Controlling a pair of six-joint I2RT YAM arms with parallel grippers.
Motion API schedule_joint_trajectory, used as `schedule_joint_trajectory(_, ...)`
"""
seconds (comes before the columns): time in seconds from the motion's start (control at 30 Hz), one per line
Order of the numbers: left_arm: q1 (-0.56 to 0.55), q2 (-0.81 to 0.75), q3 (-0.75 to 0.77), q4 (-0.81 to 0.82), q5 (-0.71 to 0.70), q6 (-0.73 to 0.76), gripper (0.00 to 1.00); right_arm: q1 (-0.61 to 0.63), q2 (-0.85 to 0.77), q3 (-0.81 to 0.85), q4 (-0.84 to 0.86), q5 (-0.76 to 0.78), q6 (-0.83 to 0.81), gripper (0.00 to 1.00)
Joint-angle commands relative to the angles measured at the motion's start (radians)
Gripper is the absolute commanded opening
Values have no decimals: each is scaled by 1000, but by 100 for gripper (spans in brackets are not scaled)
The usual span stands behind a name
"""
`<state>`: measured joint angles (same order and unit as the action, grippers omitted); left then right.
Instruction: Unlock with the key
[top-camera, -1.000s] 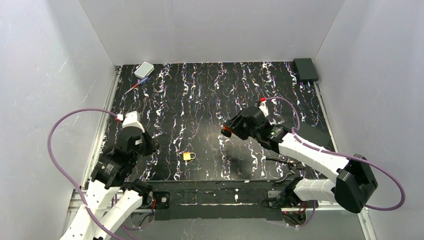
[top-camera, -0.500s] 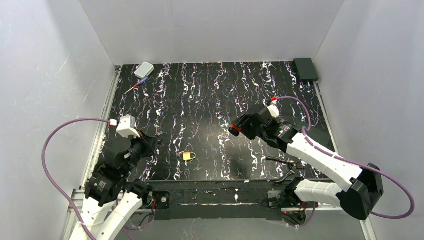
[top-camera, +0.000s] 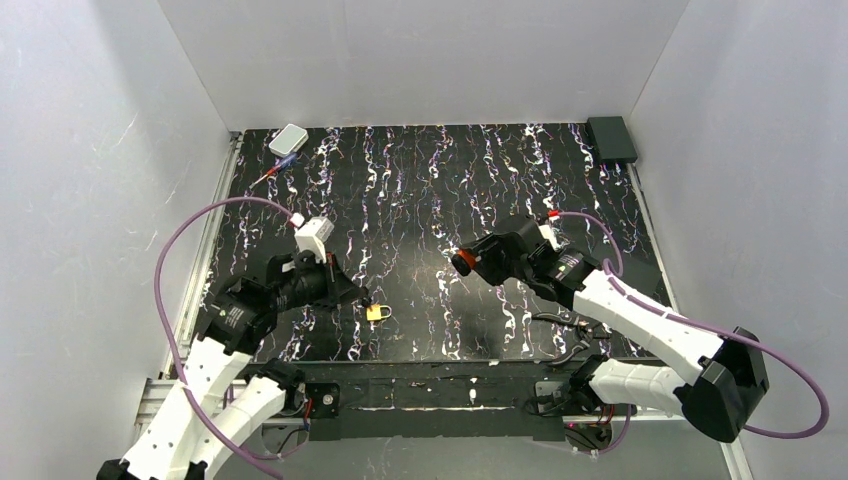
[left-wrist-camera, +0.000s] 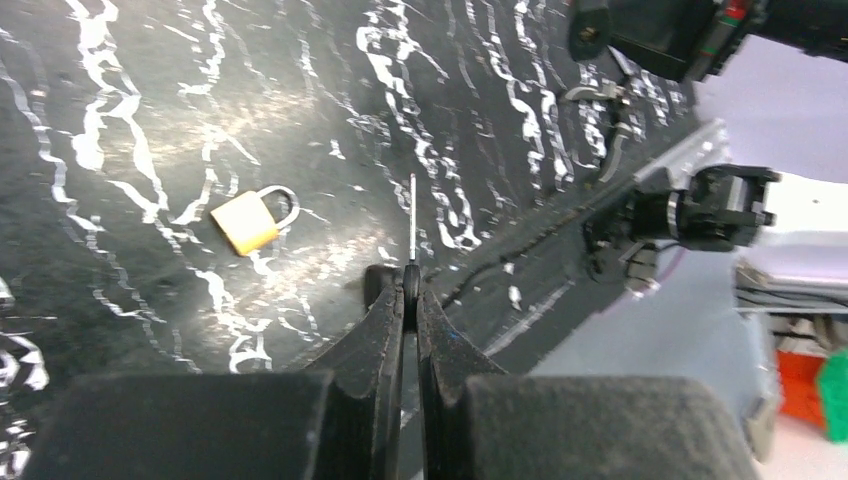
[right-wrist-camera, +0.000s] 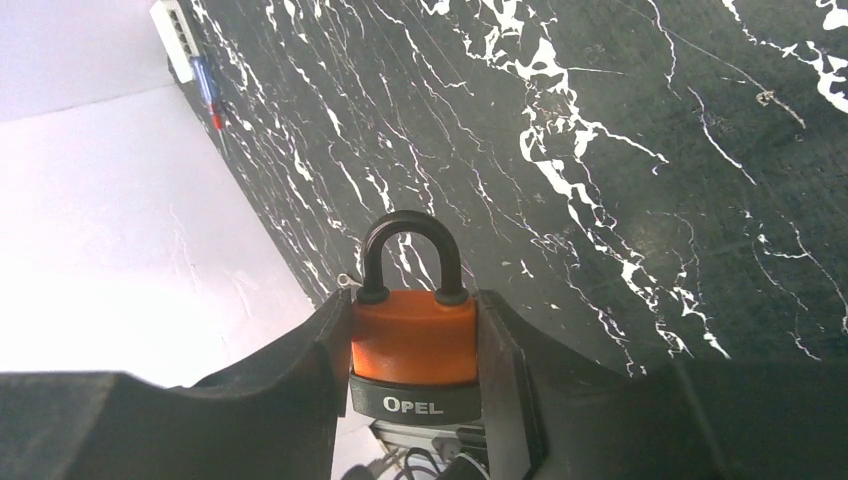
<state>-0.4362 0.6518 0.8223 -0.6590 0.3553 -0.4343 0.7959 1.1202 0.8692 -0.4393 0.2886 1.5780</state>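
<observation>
**Two-arm key-and-padlock arrangement on a black, white-veined table (top-camera: 420, 180).** The left gripper (left-wrist-camera: 410, 288) is clenched fully on the key (left-wrist-camera: 412, 225). The key's thin silvery blade is seen edge-on, projecting straight out past the fingertips. A narrow gap is visible between the two fingers (left-wrist-camera: 375, 330).

In the left wrist view the key is seen to the right of the yellow padlock (left-wrist-camera: 250, 221) and apart from it. That padlock is laid flat on the table. In the top view the left gripper (top-camera: 356, 297) is placed just left of the yellow padlock (top-camera: 377, 312). Whether the key tip touches the table cannot be told.

The right gripper (top-camera: 465, 262) is positioned to the right of the yellow padlock and farther from the arm bases, well apart from it. It is spread about halfway around an orange padlock (right-wrist-camera: 413, 335). The orange body is grasped on both sides by the fingers (right-wrist-camera: 315, 360). The black shackle (right-wrist-camera: 405, 245) is pointed away from the wrist and is seated in the body at both ends.
</observation>
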Motion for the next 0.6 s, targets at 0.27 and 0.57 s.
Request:
schedule_joint_trajectory(0.27, -26, 218, 142, 23, 267, -98, 0, 26, 78, 86, 30, 67, 86, 1)
schedule_joint_trajectory(0.57, -146, 307, 134, 139, 211, -169, 0, 29, 84, 73, 59, 68, 110, 1)
